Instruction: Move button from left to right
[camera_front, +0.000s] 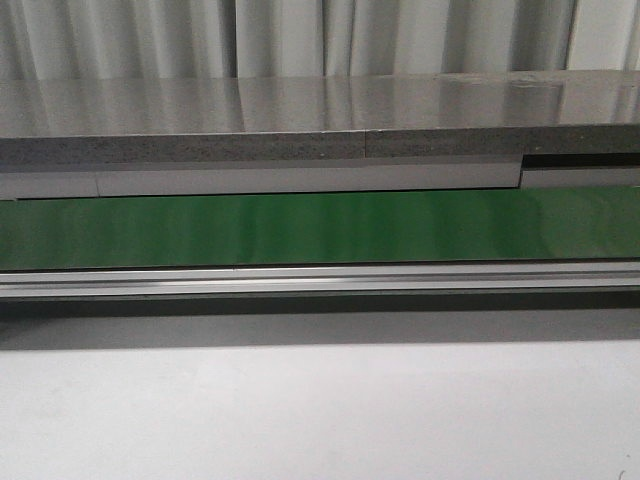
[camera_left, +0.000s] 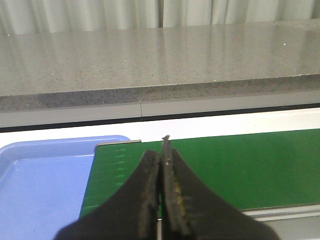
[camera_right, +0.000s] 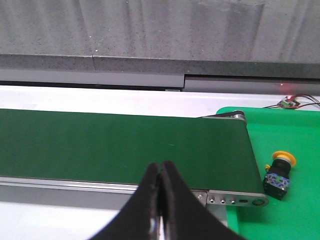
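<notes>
The button, a yellow-orange cap on a black body, lies in the green tray just past the right end of the green conveyor belt; it shows only in the right wrist view. My right gripper is shut and empty, over the belt's near rail, well apart from the button. My left gripper is shut and empty, over the left end of the belt. Neither gripper shows in the front view, where the belt is bare.
A blue tray sits at the belt's left end. A grey stone counter runs behind the belt. An aluminium rail edges the belt's near side, with a white tabletop in front. Thin wires lie behind the green tray.
</notes>
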